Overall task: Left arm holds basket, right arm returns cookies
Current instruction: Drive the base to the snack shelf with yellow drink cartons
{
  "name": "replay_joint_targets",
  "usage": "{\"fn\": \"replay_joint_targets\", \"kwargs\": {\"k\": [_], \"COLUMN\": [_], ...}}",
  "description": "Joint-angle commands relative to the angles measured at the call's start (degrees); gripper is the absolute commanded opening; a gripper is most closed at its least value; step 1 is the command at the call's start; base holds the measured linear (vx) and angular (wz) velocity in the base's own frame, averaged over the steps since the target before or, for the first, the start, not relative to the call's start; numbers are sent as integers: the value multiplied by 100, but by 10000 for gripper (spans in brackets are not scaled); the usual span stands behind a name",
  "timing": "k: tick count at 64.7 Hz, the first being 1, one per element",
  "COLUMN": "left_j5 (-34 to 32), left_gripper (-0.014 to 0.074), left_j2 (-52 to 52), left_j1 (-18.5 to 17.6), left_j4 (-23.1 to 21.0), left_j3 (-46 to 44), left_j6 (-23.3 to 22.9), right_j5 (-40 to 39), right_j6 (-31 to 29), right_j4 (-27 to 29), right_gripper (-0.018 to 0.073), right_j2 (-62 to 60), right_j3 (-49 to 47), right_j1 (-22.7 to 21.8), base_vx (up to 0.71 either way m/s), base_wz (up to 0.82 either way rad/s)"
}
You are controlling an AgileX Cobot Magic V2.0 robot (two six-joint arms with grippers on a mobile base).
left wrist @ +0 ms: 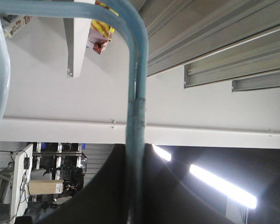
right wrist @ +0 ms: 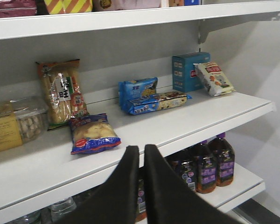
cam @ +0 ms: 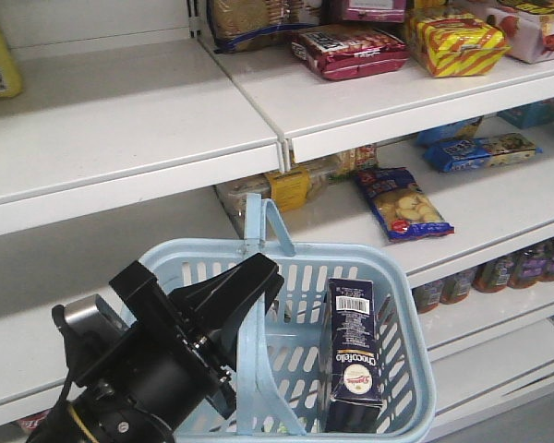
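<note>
From the front view, the left claw (cam: pixel 245 291) sits over the middle of the basket (cam: pixel 351 251). Its black wedge is closed in around the middle of the raised handle (cam: pixel 256 221), though the contact itself is masked by the claw's own body. The left arm (cam: pixel 148 369) is cut off by the lower left corner, and the bottom edge trims the basket's front. The cookies (cam: pixel 353 355) stand inside the basket at its right side, close to the right wall. The box's long axis is upright with a slight lean, the barcode label is at the top, and the lettering runs across the face turned to the camera. Its foot is hidden behind the basket's front rim.

In the left wrist view, the blue handle bar runs straight down the middle and disappears into the dark jaws at the bottom, which press on it from both sides (the lowest part is too dark to read). The underside of a white shelf (left wrist: pixel 200 135) crosses behind.

In the right wrist view, the right claw (right wrist: pixel 141 148) has its two black fingers pressed together, with only a thin slit between them and nothing held. It points toward a shelf (right wrist: pixel 214 116) bearing a blue snack bag (right wrist: pixel 93 133), with dark bottles (right wrist: pixel 210 163) below, partly hidden by the fingers.
</note>
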Motion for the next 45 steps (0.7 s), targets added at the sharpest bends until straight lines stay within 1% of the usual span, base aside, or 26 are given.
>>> {"fn": "replay_joint_targets", "kwargs": {"k": [1, 45], "left_j5": [-1421, -1421], "left_gripper": [-3, -3], "left_j2": [-197, -197], "left_j1": [-17, -17], "left_j4": [176, 176], "left_j3": [-146, -146], "left_j6": [-19, -19], "right_j5": [-391, -391], "right_j6": [-40, -40], "right_j4": [-30, -30], "right_gripper": [-6, -6], "right_j2": [-32, -32], "right_j3": [105, 105], "right_j1": [-28, -28], "base_vx": [3, 2], "base_wz": [31, 24]}}
